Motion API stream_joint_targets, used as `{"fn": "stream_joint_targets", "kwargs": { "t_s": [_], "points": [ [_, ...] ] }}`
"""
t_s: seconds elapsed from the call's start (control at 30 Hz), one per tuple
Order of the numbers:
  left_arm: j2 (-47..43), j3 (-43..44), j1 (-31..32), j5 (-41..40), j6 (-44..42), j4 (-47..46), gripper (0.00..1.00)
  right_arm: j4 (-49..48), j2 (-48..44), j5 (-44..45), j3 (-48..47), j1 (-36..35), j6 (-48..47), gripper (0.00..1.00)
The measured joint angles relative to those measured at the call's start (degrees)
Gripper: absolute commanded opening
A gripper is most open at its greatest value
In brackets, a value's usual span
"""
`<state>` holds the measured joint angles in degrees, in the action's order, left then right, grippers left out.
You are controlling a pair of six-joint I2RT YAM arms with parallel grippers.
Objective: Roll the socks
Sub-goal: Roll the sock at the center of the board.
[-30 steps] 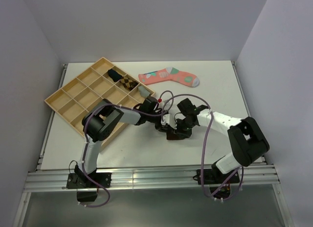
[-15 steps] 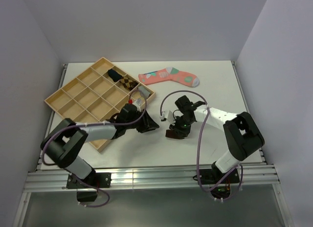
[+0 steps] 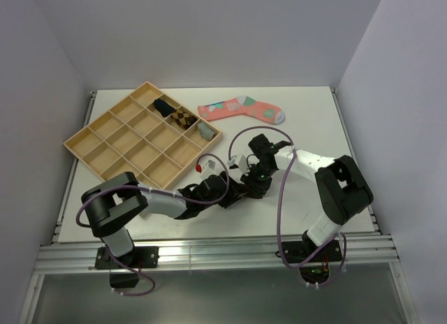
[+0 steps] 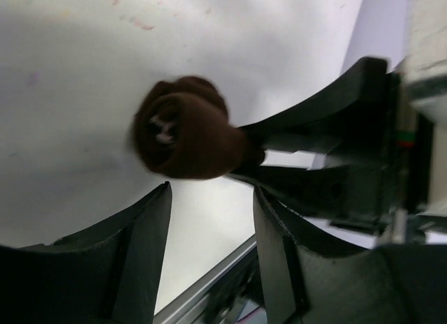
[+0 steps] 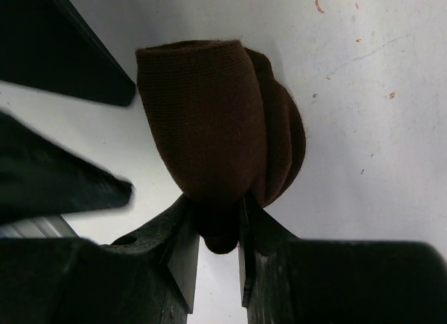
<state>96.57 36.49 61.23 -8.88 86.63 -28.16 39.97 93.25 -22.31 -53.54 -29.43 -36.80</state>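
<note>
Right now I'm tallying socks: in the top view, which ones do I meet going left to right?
In the tray: dark rolled sock → checkered sock → grey sock; then the brown sock, held by the right gripper. The pink sock spans the last two, so its place is unclear.

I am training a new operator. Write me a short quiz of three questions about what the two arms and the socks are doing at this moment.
1. True or false: the right gripper pinches the rolled brown sock between its jaws.
2. The left gripper is: A) shut on the sock; B) open, close to the sock; C) out of view.
3. Fill in: the pink patterned sock lies on the ____, outside the wooden tray.
Key: 1 true; 2 B; 3 table.
</note>
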Motion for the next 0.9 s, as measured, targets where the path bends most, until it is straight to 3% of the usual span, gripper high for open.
{"fn": "stream_joint_targets", "kwargs": {
  "t_s": [0.43, 0.67, 0.9],
  "points": [
    [4.72, 6.40, 2.03, -8.44, 8.98, 7.89, 0.61, 0.09, 0.20, -0.22, -0.15, 0.17, 1.14, 0.08],
    [7.08, 16.22, 2.47, -10.25, 11.26, 22.99, 0.64, 0.63, 0.22, -0.37, -0.42, 1.01, 1.01, 0.08],
    [9.27, 22.05, 2.80, -10.43, 13.79, 31.95, 0.59, 1.81, 0.81, -0.11, -1.22, 1.73, 0.94, 0.08]
  ]
}}
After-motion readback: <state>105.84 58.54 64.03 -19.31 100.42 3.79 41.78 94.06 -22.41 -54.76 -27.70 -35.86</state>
